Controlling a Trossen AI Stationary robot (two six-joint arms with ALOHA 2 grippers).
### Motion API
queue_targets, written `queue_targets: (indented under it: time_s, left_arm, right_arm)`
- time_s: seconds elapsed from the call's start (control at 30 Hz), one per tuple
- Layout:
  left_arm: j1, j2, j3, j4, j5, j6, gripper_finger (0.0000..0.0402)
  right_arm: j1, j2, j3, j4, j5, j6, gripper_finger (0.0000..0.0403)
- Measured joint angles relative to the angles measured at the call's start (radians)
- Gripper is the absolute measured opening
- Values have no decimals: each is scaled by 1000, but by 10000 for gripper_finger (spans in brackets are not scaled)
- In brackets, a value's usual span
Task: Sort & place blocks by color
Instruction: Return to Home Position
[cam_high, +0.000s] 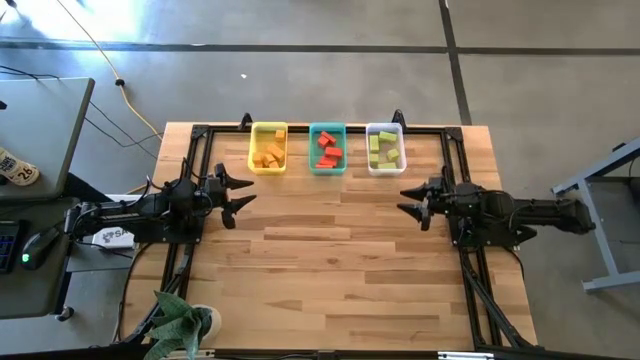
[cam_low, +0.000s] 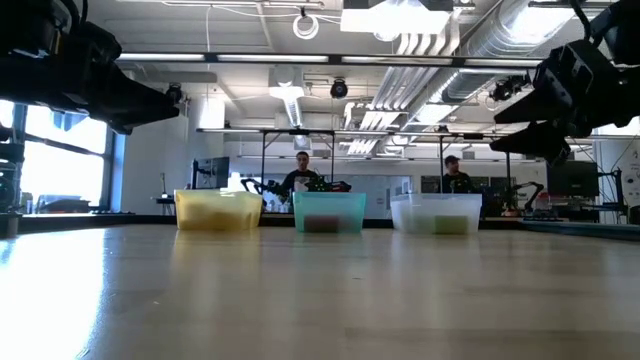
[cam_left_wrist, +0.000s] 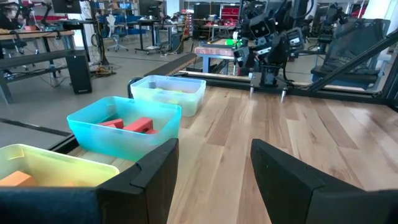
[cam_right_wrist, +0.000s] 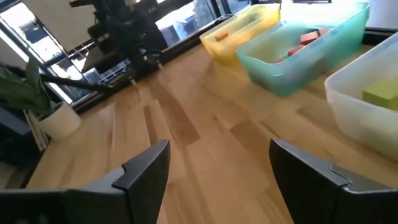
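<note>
The blocks lay sorted by colour in three bins lined up along the far edge of a wooden table (cam_high: 340, 280). Orange blocks (cam_high: 268, 155) sat in a yellow bin (cam_high: 267, 126) at the left end of the row. Red blocks (cam_high: 327, 150) sat in a teal bin (cam_high: 327, 126) in the middle. Light green blocks (cam_high: 385, 150) sat in a clear bin (cam_high: 385, 126) at the right end. The bins stood just beside one another with narrow gaps between them, and no block was seen lying on the table top.

The left gripper (cam_high: 245, 192) was over the left side of the table, nearer the viewer than the yellow bin, and pointed toward the middle of the table. Its two fingers were spread apart with nothing between them. The right gripper (cam_high: 403, 200) was over the right side, nearer than the clear bin, and faced the left one across a wide stretch of bare wood. Its fingers were also spread and held nothing. In the low view both arms hung clear above the table surface, well apart from the bins.

A potted plant (cam_high: 180, 325) stood at the near left corner of the table. Beyond the bins, in the room behind, one person (cam_low: 303, 172) was seen behind the teal bin and a second person (cam_low: 455, 178) behind the clear bin, both far from the table.
</note>
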Motion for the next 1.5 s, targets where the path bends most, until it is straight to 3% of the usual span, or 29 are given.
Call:
queue_targets:
  time_s: [0.27,0.5,1.5]
  left_arm:
    - [0,0,0,0,0,0,191]
    - [0,0,0,0,0,0,191]
    - [0,0,0,0,1,0,191]
  right_arm:
    - [33,2,0,-1,-6,24,259]
    - [33,2,0,-9,-98,70,259]
    - [33,2,0,-8,-98,71,259]
